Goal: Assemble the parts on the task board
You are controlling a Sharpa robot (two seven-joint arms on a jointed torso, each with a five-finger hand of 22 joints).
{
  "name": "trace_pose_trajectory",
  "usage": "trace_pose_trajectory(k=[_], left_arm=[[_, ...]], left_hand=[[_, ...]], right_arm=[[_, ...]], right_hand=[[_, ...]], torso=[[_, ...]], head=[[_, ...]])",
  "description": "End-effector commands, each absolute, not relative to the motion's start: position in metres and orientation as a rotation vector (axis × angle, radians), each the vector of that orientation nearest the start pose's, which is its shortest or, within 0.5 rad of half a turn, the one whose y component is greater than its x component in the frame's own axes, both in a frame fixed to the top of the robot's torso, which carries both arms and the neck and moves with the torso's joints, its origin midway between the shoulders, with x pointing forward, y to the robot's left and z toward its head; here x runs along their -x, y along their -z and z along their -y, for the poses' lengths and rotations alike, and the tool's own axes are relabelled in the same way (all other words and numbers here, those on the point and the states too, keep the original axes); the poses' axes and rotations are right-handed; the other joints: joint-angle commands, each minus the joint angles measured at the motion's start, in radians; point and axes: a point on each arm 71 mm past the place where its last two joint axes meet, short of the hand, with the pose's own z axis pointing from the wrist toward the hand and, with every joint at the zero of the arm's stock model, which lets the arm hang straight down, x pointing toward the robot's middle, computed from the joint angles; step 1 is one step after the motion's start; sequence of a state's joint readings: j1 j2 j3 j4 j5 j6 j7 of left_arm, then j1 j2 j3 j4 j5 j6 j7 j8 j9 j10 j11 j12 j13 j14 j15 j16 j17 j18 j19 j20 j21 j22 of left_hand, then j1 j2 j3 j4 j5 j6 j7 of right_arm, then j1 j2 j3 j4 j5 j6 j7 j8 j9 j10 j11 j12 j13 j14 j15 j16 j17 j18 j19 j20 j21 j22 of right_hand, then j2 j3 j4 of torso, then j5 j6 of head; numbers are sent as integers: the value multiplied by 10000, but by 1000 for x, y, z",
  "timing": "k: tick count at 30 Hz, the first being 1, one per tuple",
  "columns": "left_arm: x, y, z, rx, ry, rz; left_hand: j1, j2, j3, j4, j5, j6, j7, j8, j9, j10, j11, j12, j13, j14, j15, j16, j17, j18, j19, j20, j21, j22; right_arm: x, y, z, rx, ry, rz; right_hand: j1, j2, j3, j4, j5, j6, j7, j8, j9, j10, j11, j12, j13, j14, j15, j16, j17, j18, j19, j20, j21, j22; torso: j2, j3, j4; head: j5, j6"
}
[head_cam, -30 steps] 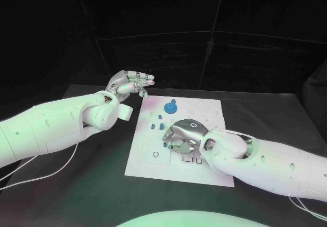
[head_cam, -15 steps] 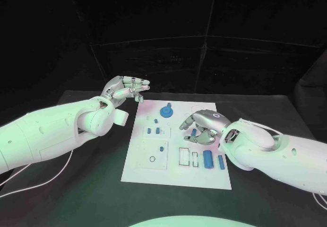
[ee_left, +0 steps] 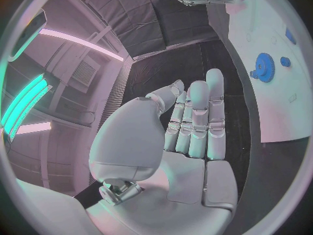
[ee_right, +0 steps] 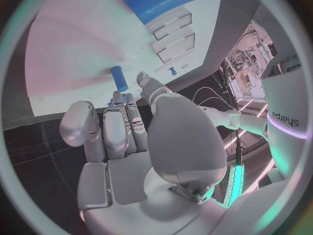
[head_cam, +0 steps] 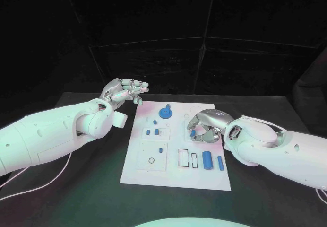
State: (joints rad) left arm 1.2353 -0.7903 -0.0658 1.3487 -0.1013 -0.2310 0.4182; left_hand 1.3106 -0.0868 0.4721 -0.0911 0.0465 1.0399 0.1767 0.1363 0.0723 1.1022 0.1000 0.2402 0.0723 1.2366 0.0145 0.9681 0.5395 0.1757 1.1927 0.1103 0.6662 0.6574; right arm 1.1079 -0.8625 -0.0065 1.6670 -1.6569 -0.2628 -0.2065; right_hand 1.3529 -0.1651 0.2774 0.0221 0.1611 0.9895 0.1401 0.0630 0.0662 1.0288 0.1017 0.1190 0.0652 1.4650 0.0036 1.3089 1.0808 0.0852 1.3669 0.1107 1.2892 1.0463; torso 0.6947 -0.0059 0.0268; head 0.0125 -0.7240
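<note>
The white task board (head_cam: pixel 176 163) lies mid-table. On it are a blue gear (head_cam: pixel 166 112), several small blue pegs (head_cam: pixel 152 132) and two blue cylinders (head_cam: pixel 207 159) by empty slots. My right hand (head_cam: pixel 204 124) hovers low over the board's right middle with its fingers curled down. Its fingertips (ee_right: pixel 117 102) are open around a small blue peg (ee_right: pixel 119 78), not yet holding it. My left hand (head_cam: pixel 126 90) is raised beside the board's far left corner, fingers straight and apart from the thumb (ee_left: pixel 195 120), with nothing in it.
The black table (head_cam: pixel 81 189) surrounds the board, with dark curtains behind. A white cable (head_cam: pixel 41 177) runs across the table under my left arm. The left wrist view shows the blue gear (ee_left: pixel 264 68) and the board's edge (ee_left: pixel 287 104).
My right hand has moved from the board's near slots toward its right middle, uncovering the two blue cylinders. My left hand has barely moved. The camera has shifted.
</note>
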Motion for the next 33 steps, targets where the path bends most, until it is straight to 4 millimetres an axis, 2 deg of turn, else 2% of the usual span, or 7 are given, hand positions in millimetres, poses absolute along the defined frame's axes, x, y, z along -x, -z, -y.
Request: trace_pose_trajectory(k=[1,4,7,11,18,27,33], left_arm=[[-522,176,-230,9660,15121,-14170],[-522,176,-230,9663,15117,-14174],[-522,176,-230,9669,15108,-14178],[-522,176,-231,9676,15097,-14185],[-522,176,-231,9684,15094,-14206],[-523,176,-231,9687,15102,-14231],[-522,177,-231,9692,15103,-14248]], left_hand=[[19,88,-45,-11,28,-26,4,33,-8,-61,27,36,16,-83,-1,-36,-15,66,-83,17,-55,-15],[19,88,-45,-11,28,-26,4,33,-8,-61,27,36,16,-83,-1,-36,-15,66,-83,17,-55,-15],[19,88,-45,-11,28,-26,4,33,-8,-61,27,36,16,-83,-1,-36,-15,66,-83,17,-55,-15],[19,88,-45,-11,28,-26,4,33,-8,-61,27,36,16,-83,-1,-36,-15,66,-83,17,-55,-15],[23,100,-55,-14,28,-12,0,48,-3,-52,23,61,22,-89,-2,-33,-30,67,-82,19,-65,-23],[14,107,-63,-7,28,-10,1,53,-2,-52,24,70,23,-91,-2,-31,-36,67,-82,20,-71,-27],[14,107,-63,-7,28,-10,1,53,-2,-52,24,70,23,-91,-2,-31,-36,67,-82,20,-71,-27]], right_arm=[[-444,205,167,3560,-5657,-17326],[-445,206,166,3575,-5616,-17335],[-446,205,167,3566,-5510,-17241],[-447,205,168,3543,-5417,-17189],[-447,205,166,3572,-5455,-17112],[-448,205,164,3537,-5520,-16974],[-449,203,164,3525,-5299,-16644]], right_hand=[[116,144,-109,-14,7,94,12,39,21,41,-57,152,24,209,36,-45,-21,164,-53,9,-34,-15],[200,269,-106,-21,-1,192,8,55,28,193,-92,288,29,210,10,-46,-34,165,-41,-11,-41,-19],[363,464,53,-48,-325,353,35,74,34,307,-110,390,1,217,-13,-41,-40,159,-17,-37,-39,-10],[474,576,239,-73,-465,462,46,80,34,386,-115,432,-16,224,-18,-29,-31,157,-1,-46,-36,-3],[562,661,618,-87,-606,668,47,90,36,654,-151,505,-21,236,-45,-5,-21,149,35,-72,-11,39],[608,760,1261,-106,-830,1256,-57,246,93,1492,-340,645,36,272,-196,72,50,128,121,-211,79,179],[859,936,1666,-327,-1065,1730,-165,441,168,2060,-505,740,131,299,-333,134,115,33,341,-347,376,682]], torso=[[2,-2,-7],[1,-2,-7],[1,2,-5],[-2,1,-5],[4,10,-14],[-1,0,-14],[-2,-4,-4]], head=[[24,-8],[27,-17],[23,-21],[18,-13],[23,-26],[-14,-61],[-19,-85]])
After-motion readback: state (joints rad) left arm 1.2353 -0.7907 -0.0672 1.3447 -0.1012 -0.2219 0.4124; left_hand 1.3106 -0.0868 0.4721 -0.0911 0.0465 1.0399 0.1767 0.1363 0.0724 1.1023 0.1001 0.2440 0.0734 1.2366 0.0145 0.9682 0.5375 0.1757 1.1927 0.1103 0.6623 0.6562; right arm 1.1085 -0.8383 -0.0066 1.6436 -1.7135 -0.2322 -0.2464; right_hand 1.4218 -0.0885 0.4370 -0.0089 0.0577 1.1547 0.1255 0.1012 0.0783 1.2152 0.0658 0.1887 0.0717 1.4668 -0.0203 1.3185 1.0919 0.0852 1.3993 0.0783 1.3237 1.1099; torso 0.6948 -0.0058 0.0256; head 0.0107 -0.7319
